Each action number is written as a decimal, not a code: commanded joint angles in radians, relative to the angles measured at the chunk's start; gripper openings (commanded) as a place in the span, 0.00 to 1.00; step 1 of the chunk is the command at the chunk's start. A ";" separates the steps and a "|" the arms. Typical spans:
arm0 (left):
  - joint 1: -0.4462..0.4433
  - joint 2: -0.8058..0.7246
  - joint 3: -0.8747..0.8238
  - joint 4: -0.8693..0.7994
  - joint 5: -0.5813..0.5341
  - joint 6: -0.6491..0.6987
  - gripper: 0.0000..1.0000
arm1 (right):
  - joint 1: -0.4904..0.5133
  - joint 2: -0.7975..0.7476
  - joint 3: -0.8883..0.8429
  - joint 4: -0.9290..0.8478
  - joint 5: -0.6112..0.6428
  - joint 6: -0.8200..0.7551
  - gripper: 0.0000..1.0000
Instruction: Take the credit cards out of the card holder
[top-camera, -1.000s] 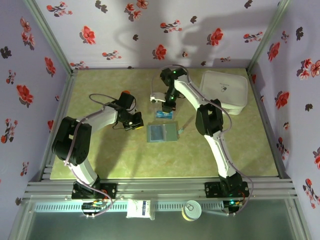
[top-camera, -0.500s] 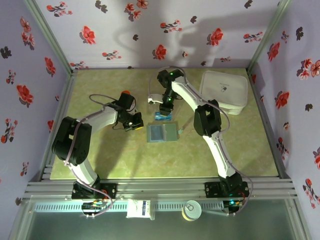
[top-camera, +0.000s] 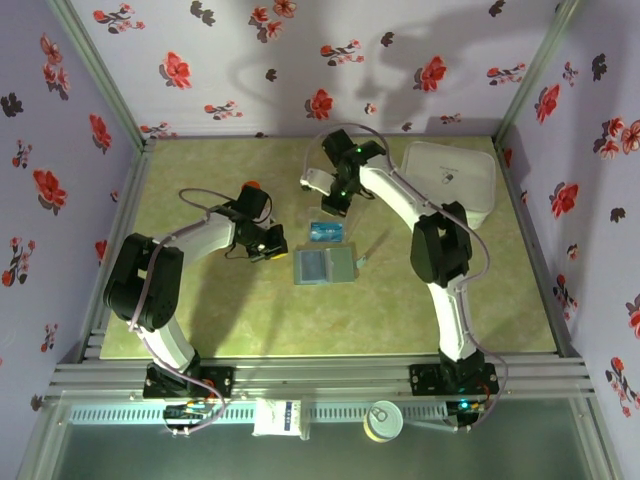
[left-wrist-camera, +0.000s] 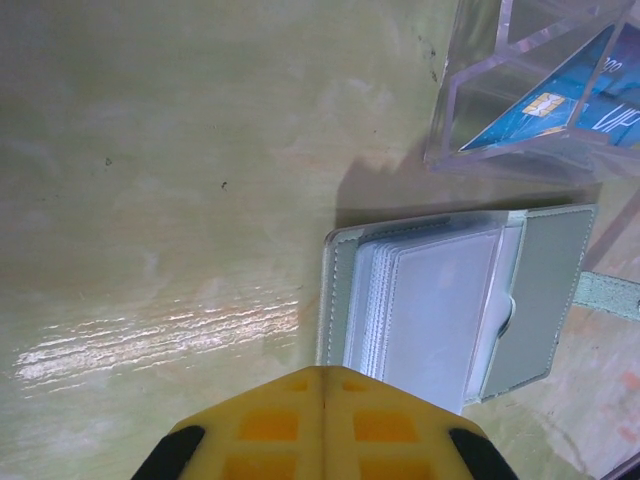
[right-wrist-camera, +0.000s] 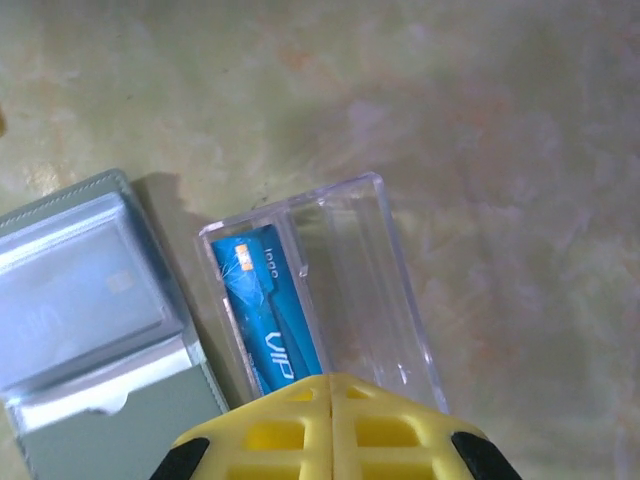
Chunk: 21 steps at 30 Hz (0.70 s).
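Credit cards (right-wrist-camera: 268, 310) lie in 1 compartment of the clear plastic box (right-wrist-camera: 390, 290), just ahead of the right gripper (right-wrist-camera: 331, 383), whose fingers are pressed together on nothing. The card holder (left-wrist-camera: 460, 310) lies open on the table (left-wrist-camera: 150, 150) just beside that box and directly ahead of the left gripper (left-wrist-camera: 322, 375), likewise pressed together and empty. Count: 1 card holder, 1 clear box, 1 white box (top-camera: 450, 178), 2 grippers; the number of cards in the blue stack cannot be told.
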 joint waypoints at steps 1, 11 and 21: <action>-0.017 0.003 0.025 -0.004 0.024 -0.003 0.04 | 0.017 -0.088 -0.114 0.170 0.025 0.189 0.09; -0.064 0.016 0.017 0.027 0.027 -0.023 0.03 | 0.089 -0.266 -0.472 0.471 0.080 0.706 0.13; -0.092 0.023 -0.021 0.061 0.031 -0.039 0.02 | 0.148 -0.408 -0.734 0.674 0.155 1.146 0.15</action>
